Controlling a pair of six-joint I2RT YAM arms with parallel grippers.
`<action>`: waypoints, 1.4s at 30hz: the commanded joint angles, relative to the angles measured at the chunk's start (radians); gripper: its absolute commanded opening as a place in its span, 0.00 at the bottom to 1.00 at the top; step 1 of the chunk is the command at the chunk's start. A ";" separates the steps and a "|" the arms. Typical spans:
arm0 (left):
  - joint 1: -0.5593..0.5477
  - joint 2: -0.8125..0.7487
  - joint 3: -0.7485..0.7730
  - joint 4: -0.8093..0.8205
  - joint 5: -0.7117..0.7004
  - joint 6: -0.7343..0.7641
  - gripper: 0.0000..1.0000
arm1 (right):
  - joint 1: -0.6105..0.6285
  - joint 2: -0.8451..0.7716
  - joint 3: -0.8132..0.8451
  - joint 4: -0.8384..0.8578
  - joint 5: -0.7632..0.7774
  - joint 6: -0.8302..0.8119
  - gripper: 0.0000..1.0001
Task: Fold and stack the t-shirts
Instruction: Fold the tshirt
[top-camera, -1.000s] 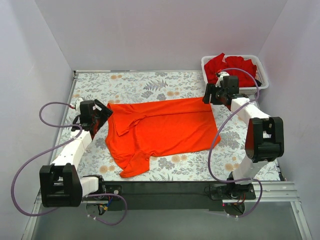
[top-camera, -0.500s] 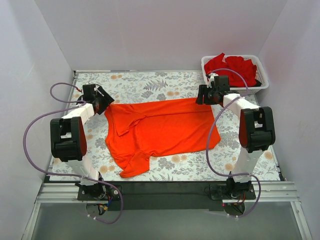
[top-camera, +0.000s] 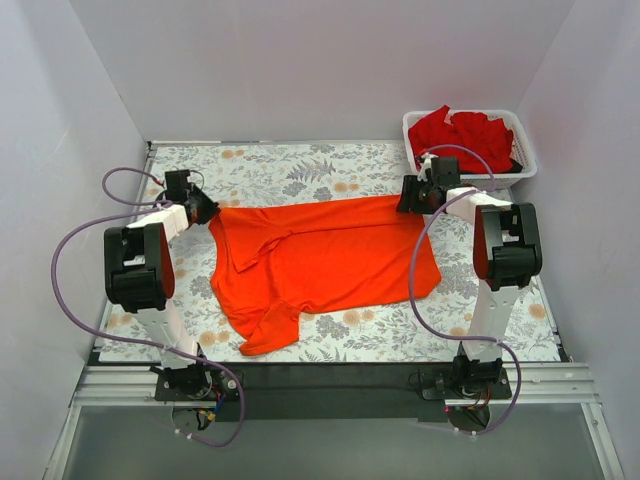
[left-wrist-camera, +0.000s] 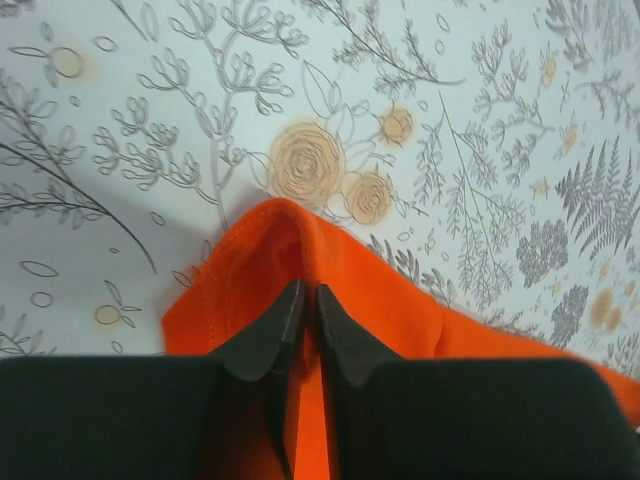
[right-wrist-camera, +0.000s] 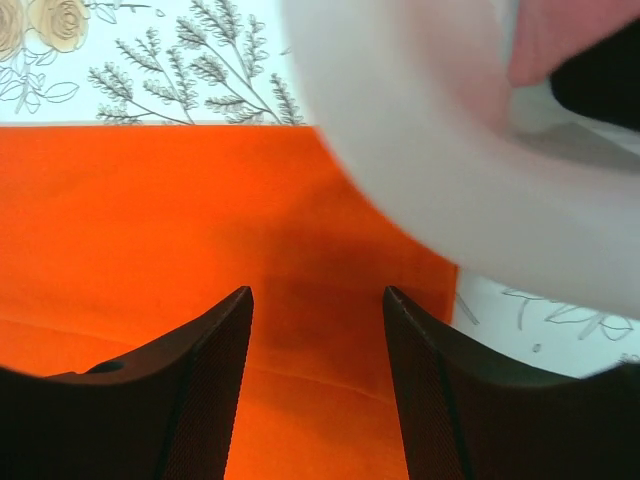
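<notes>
A bright orange-red t-shirt (top-camera: 330, 255) lies spread on the floral table, one sleeve bunched at its near left. My left gripper (top-camera: 205, 215) sits at the shirt's far left corner. In the left wrist view its fingers (left-wrist-camera: 308, 292) are shut on a raised fold of the orange cloth (left-wrist-camera: 370, 300). My right gripper (top-camera: 412, 195) hovers at the far right corner. In the right wrist view it stands open (right-wrist-camera: 318, 292) over the flat cloth (right-wrist-camera: 150, 220), with nothing between its fingers. Deeper red t-shirts (top-camera: 465, 130) are heaped in the basket.
The white mesh basket (top-camera: 522, 168) stands at the far right corner, just behind my right arm. White walls close in the table on three sides. A blurred white shape (right-wrist-camera: 450, 150) fills the upper right of the right wrist view.
My left gripper has closed on the shirt's far left corner. The right gripper has settled at the far right corner with its fingers slightly narrower. The shirt itself has not shifted.
</notes>
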 joint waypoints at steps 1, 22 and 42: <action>0.044 -0.008 -0.040 0.068 -0.009 0.011 0.07 | -0.031 0.012 0.000 0.025 0.014 0.005 0.61; 0.096 0.220 0.144 0.205 0.135 0.109 0.09 | -0.042 -0.014 0.034 0.036 -0.081 0.040 0.63; 0.001 -0.336 -0.055 -0.142 -0.116 0.127 0.79 | 0.435 -0.175 0.107 0.011 -0.047 -0.093 0.47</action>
